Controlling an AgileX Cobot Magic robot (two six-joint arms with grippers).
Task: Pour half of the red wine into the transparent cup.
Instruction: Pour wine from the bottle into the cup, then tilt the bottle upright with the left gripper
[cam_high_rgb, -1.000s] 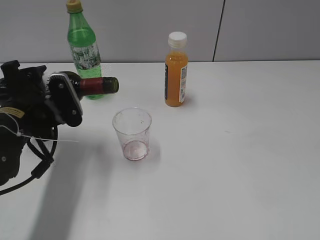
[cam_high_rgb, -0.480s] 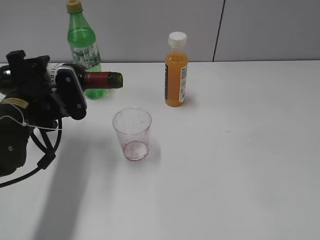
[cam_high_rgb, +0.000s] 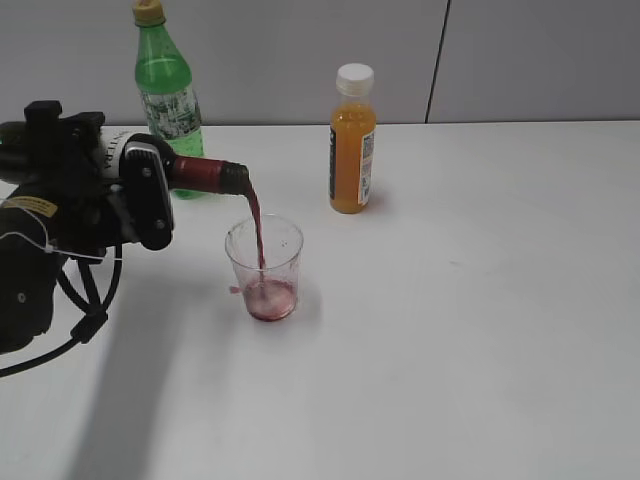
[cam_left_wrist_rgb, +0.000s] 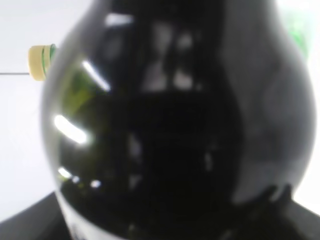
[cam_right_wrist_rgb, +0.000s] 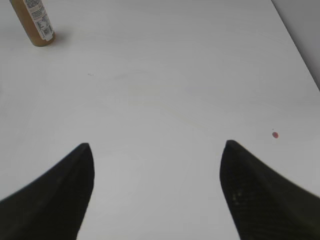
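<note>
Exterior view is showing the left tool (cam_high_rgb: 150, 195) clamping the dark wine bottle (cam_high_rgb: 185, 175) near its shoulder and holding it almost level, neck tipped slightly down toward the right, so the red wine (cam_high_rgb: 257, 232) is falling in a thin stream from the mouth into the transparent cup (cam_high_rgb: 265, 268). The cup is standing upright on the white worktop (cam_high_rgb: 450, 340) just below and ahead of the mouth, with a shallow dark pool gathering at its bottom and a small splash of wine sitting on the worktop by its left foot. To do this step well, the arm is probably needing to keep the tilt gentle and the mouth over the middle of the cup, since the stream is landing toward the near-left wall and the light cup looks easy to tip or overshoot; the level should be watched so the tilt is eased back in time. In the left wrist view the bottle's dark glass is filling the frame. The right tool (cam_right_wrist_rgb: 157, 192) is hanging wide open and empty over bare worktop, well apart from the pour. Farther back, the orange juice bottle (cam_high_rgb: 353, 140) and the green soda bottle (cam_high_rgb: 166, 95) are standing upright near a plain grey wall (cam_high_rgb: 520, 60).
</note>
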